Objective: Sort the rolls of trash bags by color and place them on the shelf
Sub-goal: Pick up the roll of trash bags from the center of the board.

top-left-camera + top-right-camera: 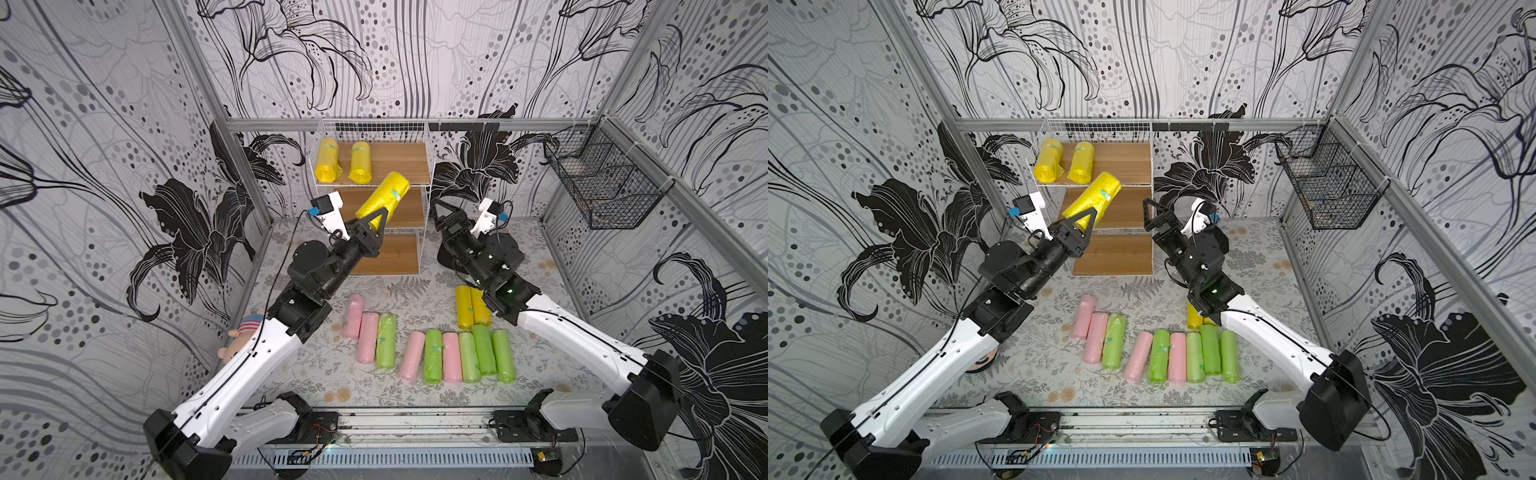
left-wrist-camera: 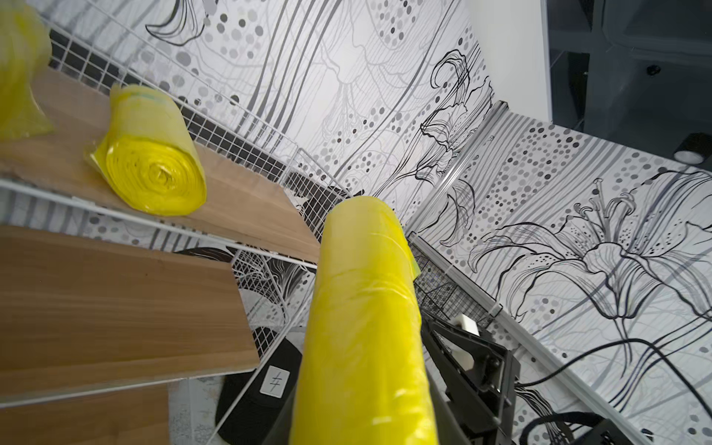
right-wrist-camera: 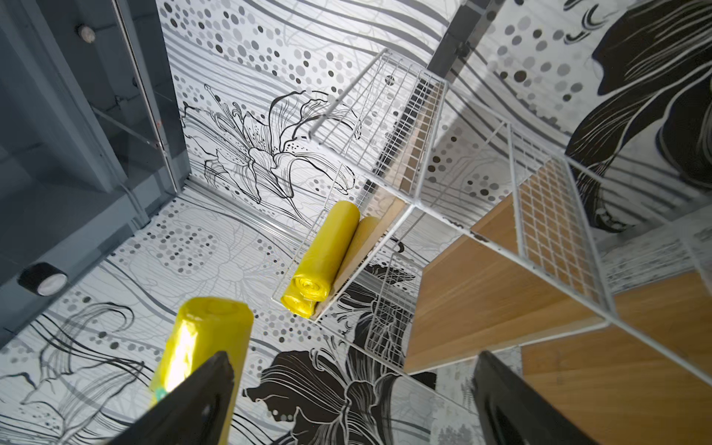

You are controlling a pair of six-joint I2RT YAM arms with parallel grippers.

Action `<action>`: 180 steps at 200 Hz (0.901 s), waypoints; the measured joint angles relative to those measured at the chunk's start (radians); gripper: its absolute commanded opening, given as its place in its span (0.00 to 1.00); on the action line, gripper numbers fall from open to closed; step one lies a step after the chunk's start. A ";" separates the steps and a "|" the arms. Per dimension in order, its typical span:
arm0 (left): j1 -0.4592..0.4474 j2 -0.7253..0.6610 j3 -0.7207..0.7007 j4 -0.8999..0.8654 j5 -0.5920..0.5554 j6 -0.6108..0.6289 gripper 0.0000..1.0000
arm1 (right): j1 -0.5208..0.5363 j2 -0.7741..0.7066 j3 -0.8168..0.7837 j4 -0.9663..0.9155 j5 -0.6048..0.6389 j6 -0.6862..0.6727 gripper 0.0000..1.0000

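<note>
Near the front, pink and green rolls lie unsorted; beyond, a yellow roll is clamped by the left gripper, the right gripper spread empty. Next, it should be set on the shelf, top board.

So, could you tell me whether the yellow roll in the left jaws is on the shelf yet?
Not yet: the yellow roll is held tilted in the air by the left jaws, in front of the shelf.

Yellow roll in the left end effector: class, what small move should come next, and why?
Probably carry the yellow roll forward onto the top board of the shelf, beside the two yellow rolls lying there. The left end effector grips it raised in front, and bare board shows beside them.
</note>
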 measured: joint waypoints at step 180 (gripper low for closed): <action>-0.044 0.800 1.234 -0.662 -0.523 0.714 0.00 | 0.000 -0.199 -0.079 -0.416 0.073 -0.372 1.00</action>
